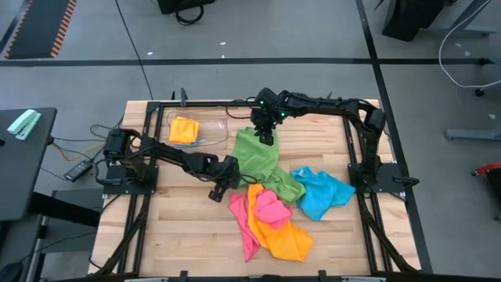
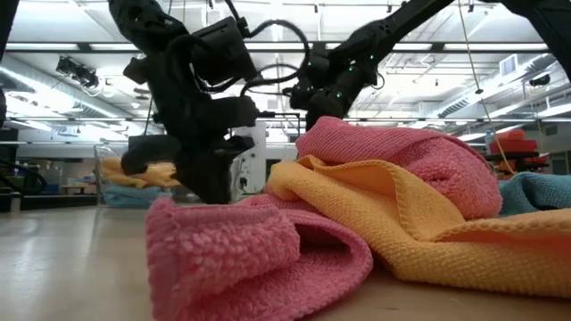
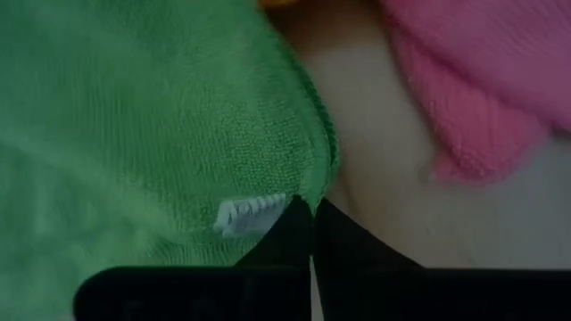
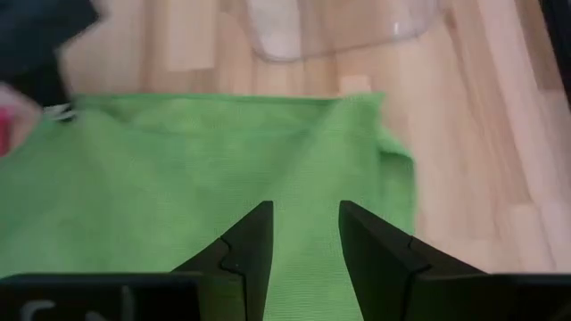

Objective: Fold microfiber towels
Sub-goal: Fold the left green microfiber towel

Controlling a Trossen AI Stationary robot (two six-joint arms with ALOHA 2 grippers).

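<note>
A green towel (image 1: 262, 160) lies spread across the middle of the table, its near end tucked into a heap of pink (image 1: 266, 210), orange (image 1: 283, 237) and blue (image 1: 321, 193) towels. My left gripper (image 3: 312, 207) is shut at the green towel's left corner, beside its white label (image 3: 252, 215). My right gripper (image 4: 305, 214) stands over the towel's far part (image 1: 264, 139), green cloth showing through the gap between its fingers. In the low view only the pink (image 2: 268, 250), orange and blue (image 2: 419, 214) towels show in front of both arms. My left gripper pinches the green towel's corner edge (image 3: 323, 183) between its fingertips, right next to the label. It comes slanting down from the table's left side. The corner lies low, close to the wood. My right gripper has the towel's far part (image 4: 303, 178) below its two fingers, which slant down from the far right. The cloth runs smooth from there to the straight edge (image 4: 223, 98).
A clear plastic bin (image 1: 211, 125) stands at the far left with an orange-yellow towel (image 1: 184, 129) inside. Bare wood (image 1: 180, 227) lies at the near left. Black frame rails (image 1: 356, 149) run along the table's edges.
</note>
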